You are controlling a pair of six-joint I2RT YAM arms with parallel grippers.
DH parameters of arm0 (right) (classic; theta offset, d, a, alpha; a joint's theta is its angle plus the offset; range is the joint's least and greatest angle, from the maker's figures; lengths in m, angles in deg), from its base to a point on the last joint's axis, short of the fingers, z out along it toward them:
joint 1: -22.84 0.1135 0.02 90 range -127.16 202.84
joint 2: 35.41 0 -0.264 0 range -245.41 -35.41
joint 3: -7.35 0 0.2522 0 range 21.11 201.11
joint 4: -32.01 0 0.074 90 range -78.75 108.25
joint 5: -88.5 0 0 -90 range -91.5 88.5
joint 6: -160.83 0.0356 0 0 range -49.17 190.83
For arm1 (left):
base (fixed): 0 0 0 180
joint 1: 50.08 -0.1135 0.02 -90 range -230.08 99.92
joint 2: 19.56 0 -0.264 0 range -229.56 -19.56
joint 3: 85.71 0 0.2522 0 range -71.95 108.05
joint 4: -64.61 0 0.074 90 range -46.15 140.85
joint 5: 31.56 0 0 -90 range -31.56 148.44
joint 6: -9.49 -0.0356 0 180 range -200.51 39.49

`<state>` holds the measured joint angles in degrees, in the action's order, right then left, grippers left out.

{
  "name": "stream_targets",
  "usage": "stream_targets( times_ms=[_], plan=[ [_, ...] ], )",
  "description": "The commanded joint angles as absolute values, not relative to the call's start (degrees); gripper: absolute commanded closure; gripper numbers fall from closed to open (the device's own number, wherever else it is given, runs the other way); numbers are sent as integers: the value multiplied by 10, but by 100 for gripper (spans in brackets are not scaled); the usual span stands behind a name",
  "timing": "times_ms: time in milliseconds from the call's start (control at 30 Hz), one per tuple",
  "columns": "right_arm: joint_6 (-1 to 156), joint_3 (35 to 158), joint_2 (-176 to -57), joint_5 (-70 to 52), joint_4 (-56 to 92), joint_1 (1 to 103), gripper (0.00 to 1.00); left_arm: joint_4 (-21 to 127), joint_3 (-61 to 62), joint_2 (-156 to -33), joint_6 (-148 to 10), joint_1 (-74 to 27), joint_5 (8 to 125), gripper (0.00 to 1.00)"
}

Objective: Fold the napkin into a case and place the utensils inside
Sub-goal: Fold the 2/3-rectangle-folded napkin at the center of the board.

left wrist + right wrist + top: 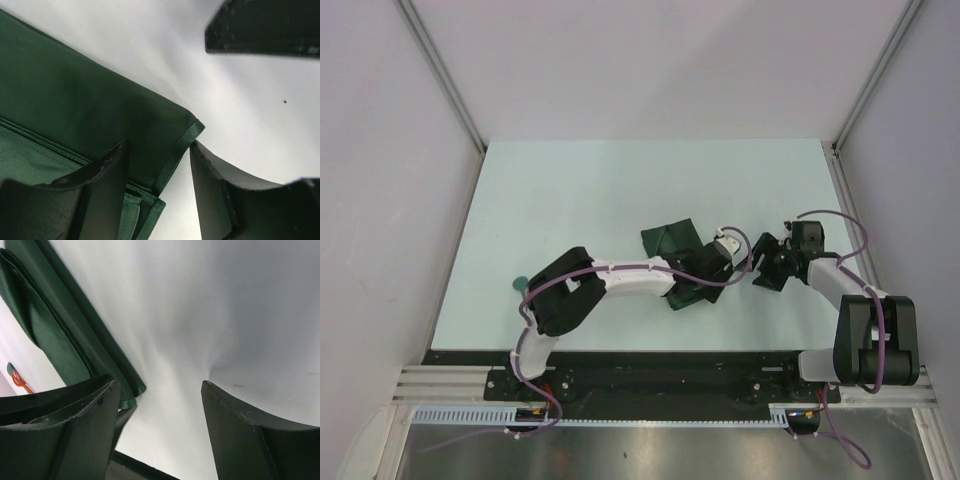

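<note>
Down at the near end of the table, the left end effector [157, 145] is right on the cloth, jaws parted and clamping nothing, one finger over the folded layers and the other just off the hem [192, 131] at the corner. The right end effector [156, 385] sits beside it, jaws wide apart, with only bare table between them.

The napkin [670, 240] lies mid-table, dark green, partly folded and partly under the left wrist. Up close its layers stack loosely. By the look of it this is light, limp cloth: no stiffness, creases that may spring back, nothing breakable. The stitched hem is the firmest part, so a corner or hemmed edge looks like the place to pinch, catching every layer at once. A bite in the middle would likely lift only the top sheet.

The utensils [17, 380] peek in at the right wrist view's edge, orange-red and a touch of teal, beyond the cloth and apart from it.

The table [620, 180] is pale, smooth and matte, so the cloth could slide under a push. Farther out, plain grey walls [650, 60] close in on three sides.
</note>
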<state>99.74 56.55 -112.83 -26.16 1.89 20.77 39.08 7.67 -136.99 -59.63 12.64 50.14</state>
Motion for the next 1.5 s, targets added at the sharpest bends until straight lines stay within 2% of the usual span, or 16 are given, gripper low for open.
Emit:
stream_targets(
  times_ms=[0,200,300,400,667,833,1467],
  plan=[
    [995,606,-1136,-266,15,206,29,385,116,-1384,-622,138,465,44],
    [975,622,-1154,-297,19,218,29,380,111,-1393,-621,139,434,48],
    [970,630,-1174,-323,32,227,28,391,97,-1387,-620,139,431,59],
    [964,637,-1192,-354,48,246,28,405,81,-1372,-614,139,429,77],
    [974,647,-1242,-396,87,273,27,443,25,-1315,-607,138,435,95],
    [990,652,-1261,-414,105,285,26,457,-5,-1287,-596,137,433,100],
    [1028,652,-1304,-419,160,332,25,484,-75,-1217,-566,120,443,100]
  ],
)
